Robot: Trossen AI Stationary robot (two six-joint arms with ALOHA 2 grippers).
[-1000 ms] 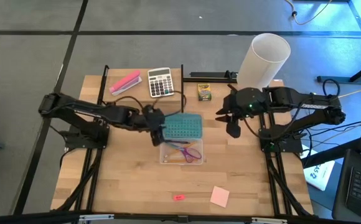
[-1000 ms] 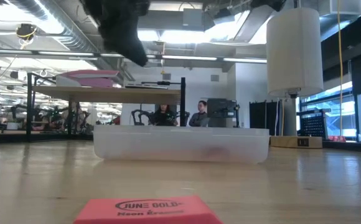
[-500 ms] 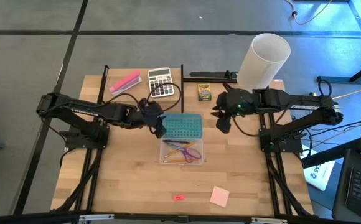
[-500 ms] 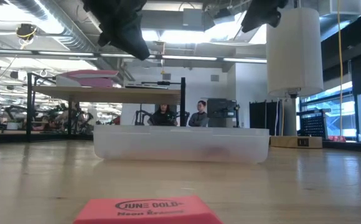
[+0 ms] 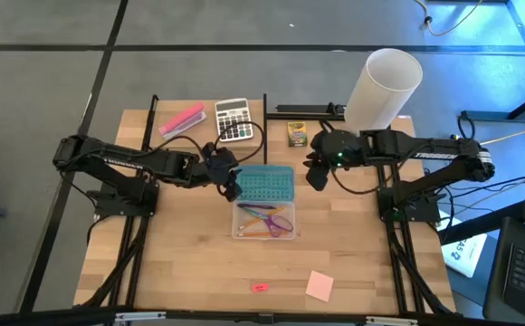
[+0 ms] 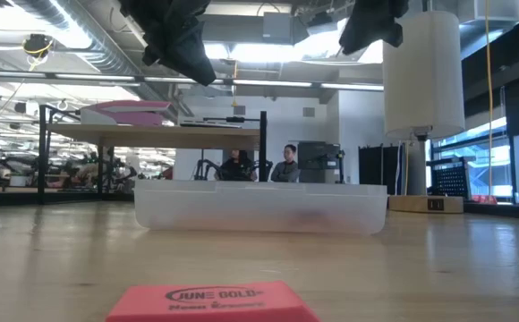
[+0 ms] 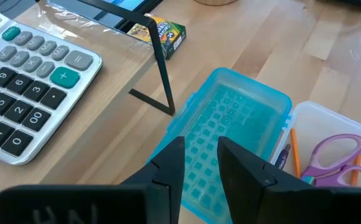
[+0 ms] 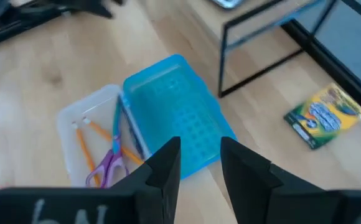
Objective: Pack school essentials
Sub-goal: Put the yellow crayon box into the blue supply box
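Wooden counter seen from above. At its centre, a clear case with an open blue lid holds scissors and pencils. The crayon box lies behind the case. Right end effector, fingers slightly apart and empty, has swung closer to the lid; left end effector, fingers apart, hovers at the lid's opposite edge. Crayons likely next.

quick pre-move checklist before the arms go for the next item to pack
1. Clear case open, blue lid flipped back: ok.
2. Scissors and pencils inside case: ok.
3. Crayon box packed: not ok, on table by the black frame.
4. Eraser and sticky-note pad packed: not ok, near front edge.
5. Left gripper empty, at lid's edge: ok.
6. Right gripper empty, raised beside lid: ok.
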